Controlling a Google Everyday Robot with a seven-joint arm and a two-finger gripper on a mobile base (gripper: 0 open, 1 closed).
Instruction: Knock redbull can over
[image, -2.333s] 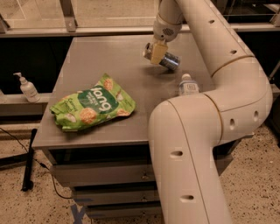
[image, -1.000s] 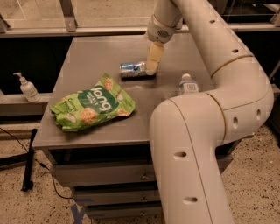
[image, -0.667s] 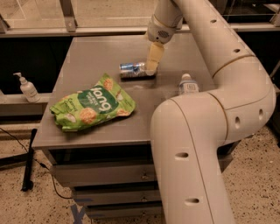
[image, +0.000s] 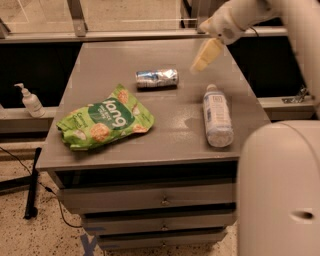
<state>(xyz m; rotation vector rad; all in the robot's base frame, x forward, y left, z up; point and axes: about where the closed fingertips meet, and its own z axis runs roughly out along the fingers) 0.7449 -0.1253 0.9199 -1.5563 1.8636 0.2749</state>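
One can (image: 157, 78) is lying on its side on the grey worktop (image: 165, 145), in the far middle part, its length running left to right. Nothing is touching it. It is sitting well apart from the one green snack bag (image: 105, 122), which is lying flat toward the near left corner, and apart from the one clear bottle (image: 217, 116). The bottle is also lying on its side at the right of the worktop, with its white cap pointing toward the far edge.

The one end effector (image: 206, 54) is hanging above the far right part of the worktop, to the right of the can and just beyond the bottle's cap. It is showing as a pale yellowish shape tilting down and to the left from the white arm (image: 240, 17), which is entering at the top right. It is touching neither the can nor the bottle. It is spread wide open, and nothing is showing in its grasp.

The robot's white body (image: 280, 190) is filling the lower right corner, in front of the worktop's near right corner. Three drawers (image: 150, 201) are stacked below the worktop, each showing one small knob. One white pump dispenser (image: 31, 100) is standing upright on a ledge off to the left.
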